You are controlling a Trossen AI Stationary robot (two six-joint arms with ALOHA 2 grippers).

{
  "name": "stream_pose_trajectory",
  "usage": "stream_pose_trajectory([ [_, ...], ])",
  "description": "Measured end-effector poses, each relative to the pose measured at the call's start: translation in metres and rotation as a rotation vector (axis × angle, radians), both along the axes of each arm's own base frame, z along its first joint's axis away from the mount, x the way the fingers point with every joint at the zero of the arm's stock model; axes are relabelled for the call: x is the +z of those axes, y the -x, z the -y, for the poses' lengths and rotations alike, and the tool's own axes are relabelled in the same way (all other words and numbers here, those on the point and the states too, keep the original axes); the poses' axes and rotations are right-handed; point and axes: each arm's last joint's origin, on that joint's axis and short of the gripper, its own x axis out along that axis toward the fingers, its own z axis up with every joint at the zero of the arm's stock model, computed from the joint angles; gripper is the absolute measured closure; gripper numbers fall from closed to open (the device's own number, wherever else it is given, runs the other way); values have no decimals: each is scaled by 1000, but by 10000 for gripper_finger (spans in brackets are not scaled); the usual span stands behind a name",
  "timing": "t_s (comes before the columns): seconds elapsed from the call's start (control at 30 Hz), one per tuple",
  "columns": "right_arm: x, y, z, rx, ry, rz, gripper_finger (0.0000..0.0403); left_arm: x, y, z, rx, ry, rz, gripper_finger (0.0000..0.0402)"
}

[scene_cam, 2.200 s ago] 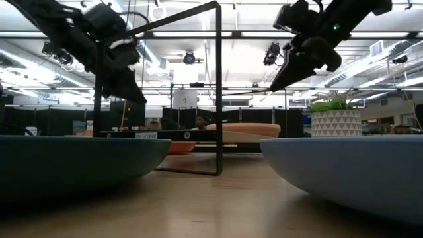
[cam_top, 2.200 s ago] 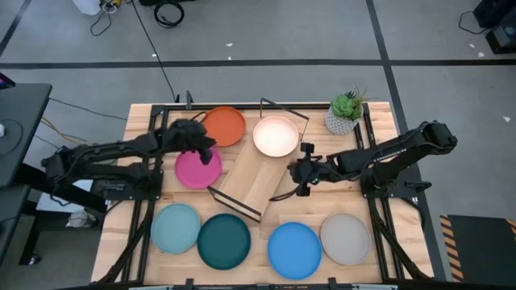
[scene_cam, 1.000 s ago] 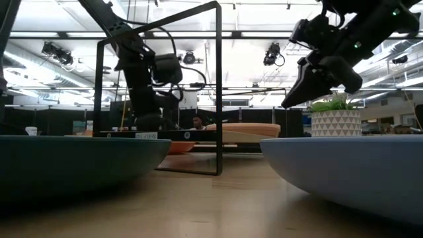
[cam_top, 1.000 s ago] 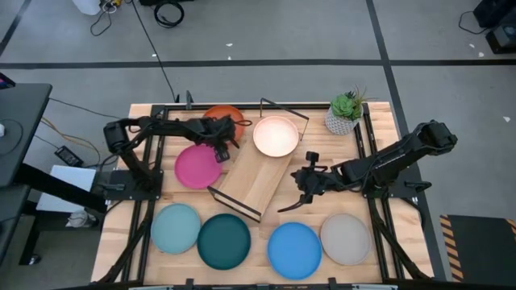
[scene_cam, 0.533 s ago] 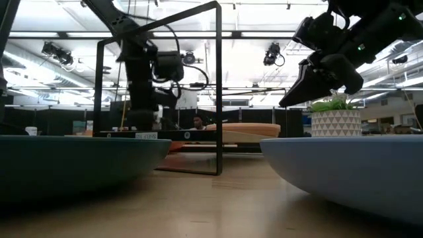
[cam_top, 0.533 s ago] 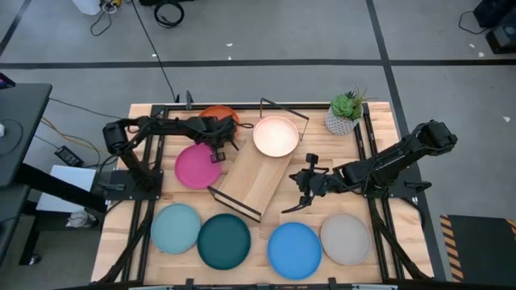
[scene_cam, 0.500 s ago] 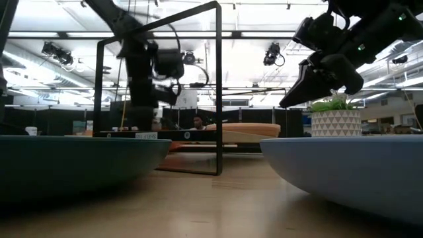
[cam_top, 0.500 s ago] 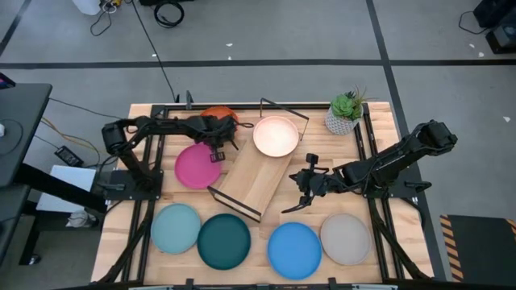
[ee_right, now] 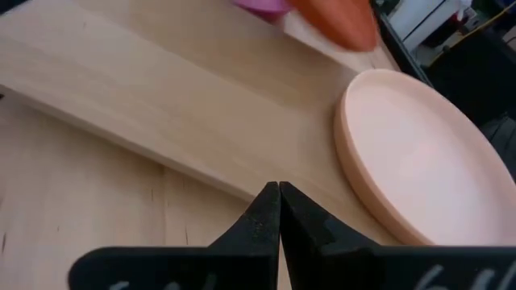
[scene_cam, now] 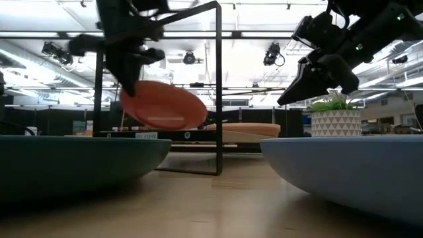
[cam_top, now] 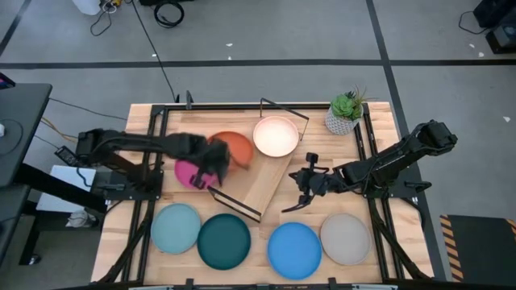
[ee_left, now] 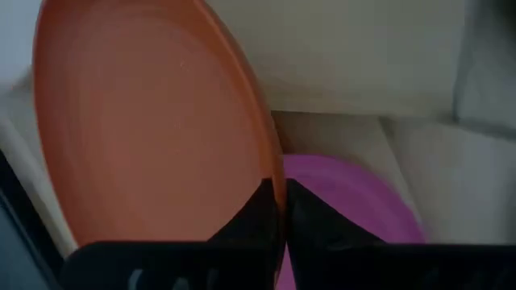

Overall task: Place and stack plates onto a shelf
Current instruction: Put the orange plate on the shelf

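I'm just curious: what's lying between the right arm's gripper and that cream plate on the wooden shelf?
Only bare shelf board. The right gripper hovers beside the shelf's edge, the cream plate rests at its far end; the high and right wrist views show this.

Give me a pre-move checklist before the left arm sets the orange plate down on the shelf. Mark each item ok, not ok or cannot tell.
1. Grip: the left tool is shut on the rim of the orange plate. Ok.
2. Plate clear of the table: in the low view the orange plate hangs tilted in the air, above the magenta plate. Ok.
3. Landing spot: the near half of the shelf is bare wood; the cream plate fills the far end. Ok.
4. Right arm clear: the right tool hovers beside the shelf's near right edge, shut and empty. Ok.
5. Clearance past the black wire end frame: cannot tell.
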Motion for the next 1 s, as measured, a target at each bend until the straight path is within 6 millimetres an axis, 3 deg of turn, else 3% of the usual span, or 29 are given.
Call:
stream_pose_trajectory([
  [0.17,4,-3,1,8,7,41,391,-27,16,14,-223,-138,-133,385],
  [0.33,5,-4,2,4,12,51,391,-39,23,26,-273,-173,-126,385],
  [0.6,5,-6,10,-41,25,58,391,-30,21,45,-445,-214,-27,385],
  [1.0,10,-11,15,15,-12,96,391,-22,25,32,-529,-256,-22,385],
])
